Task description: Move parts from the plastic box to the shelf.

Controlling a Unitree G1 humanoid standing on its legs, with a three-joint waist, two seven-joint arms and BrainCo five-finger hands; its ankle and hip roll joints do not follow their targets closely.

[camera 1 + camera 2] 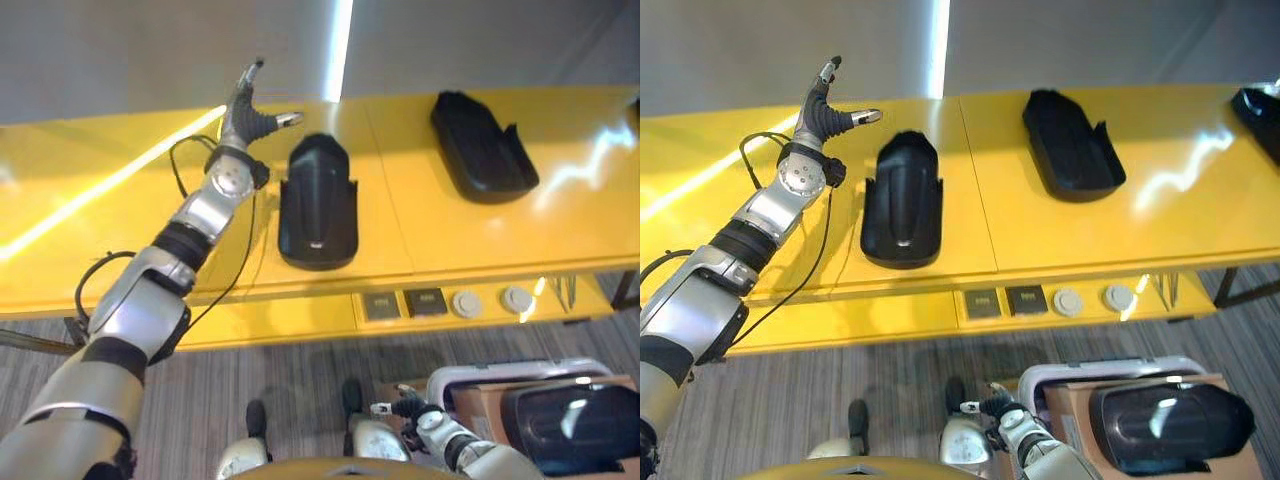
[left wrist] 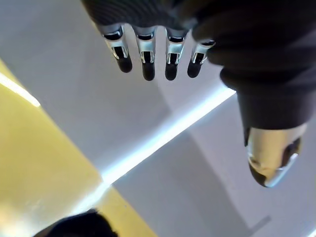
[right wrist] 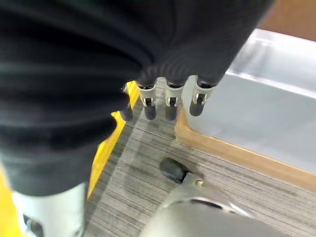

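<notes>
The right eye view catches a third black part at the shelf's far right end, cut to a sliver in the left eye view. Two more parts lie on the shelf: one near its middle seam, another well to the right of the seam and tilted. Below the shelf, on the robot's right, the plastic box holds one black part. The left hand is raised over the shelf just left of the middle part, touching nothing, fingers straight and thumb spread wide. The right hand hangs low beside the box, above the carpet, fingers relaxed and empty.
</notes>
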